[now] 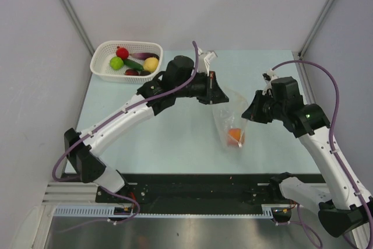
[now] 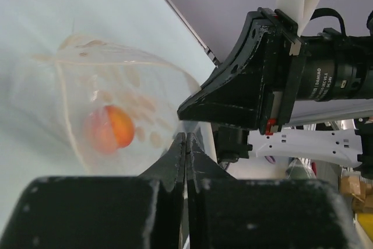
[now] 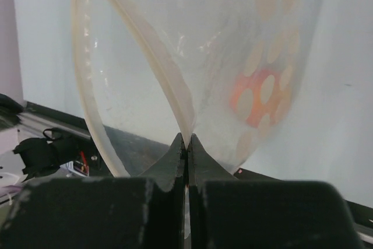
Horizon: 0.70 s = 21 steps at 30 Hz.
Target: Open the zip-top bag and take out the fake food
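Pale green worktop (image 1: 175,144), grey-white walls (image 1: 175,4) on three sides, white basket (image 1: 102,71) of fake food (image 1: 134,62) at the far-left corner. From overhead I see the zip-top bag (image 1: 227,112) mid-worktop, hanging from the right arm, an orange piece (image 1: 235,136) inside. Only the wrist views confirm the grip: left fingers (image 2: 172,164) shut and empty near the bag, right fingers (image 3: 201,164) clamped together on its zip strip.

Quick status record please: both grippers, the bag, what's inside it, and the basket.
left gripper: shut, empty, near the zip-top bag
right gripper: shut on the bag's zip strip
bag: held by the right gripper only, mouth partly parted
inside bag: orange fake food, low in it
white basket: far left, holding other toy foods
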Each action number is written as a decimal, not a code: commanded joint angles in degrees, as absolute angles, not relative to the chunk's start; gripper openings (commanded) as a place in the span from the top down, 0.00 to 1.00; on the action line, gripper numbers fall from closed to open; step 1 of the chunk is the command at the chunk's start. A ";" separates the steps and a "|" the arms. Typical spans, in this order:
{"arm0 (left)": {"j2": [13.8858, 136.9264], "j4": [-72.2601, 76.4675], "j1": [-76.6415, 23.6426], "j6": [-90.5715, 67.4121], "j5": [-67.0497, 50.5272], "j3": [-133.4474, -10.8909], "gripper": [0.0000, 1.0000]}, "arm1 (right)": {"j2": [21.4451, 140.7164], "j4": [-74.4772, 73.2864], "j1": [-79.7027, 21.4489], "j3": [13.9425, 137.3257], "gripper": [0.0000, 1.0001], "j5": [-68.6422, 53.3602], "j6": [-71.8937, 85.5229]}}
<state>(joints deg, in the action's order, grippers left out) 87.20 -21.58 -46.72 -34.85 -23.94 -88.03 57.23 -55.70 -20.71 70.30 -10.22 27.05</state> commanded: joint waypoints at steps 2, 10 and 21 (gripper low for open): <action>91.31 -25.74 -50.26 -32.44 -22.32 -92.37 1.00 | 58.09 -49.93 -22.32 72.51 1.00 -14.31 30.50; 99.65 -31.29 -52.91 -24.70 -17.23 -94.48 1.00 | 61.34 -48.43 -22.85 72.16 1.00 -16.52 31.46; 109.68 -29.10 -53.44 -24.08 -15.20 -95.01 1.00 | 65.56 -50.71 -20.40 71.54 1.00 -17.75 32.78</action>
<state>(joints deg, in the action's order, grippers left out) 107.83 -31.44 -53.15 -25.32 -14.31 -92.16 65.17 -50.61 -21.91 70.32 -16.67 31.94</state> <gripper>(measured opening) 0.003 0.009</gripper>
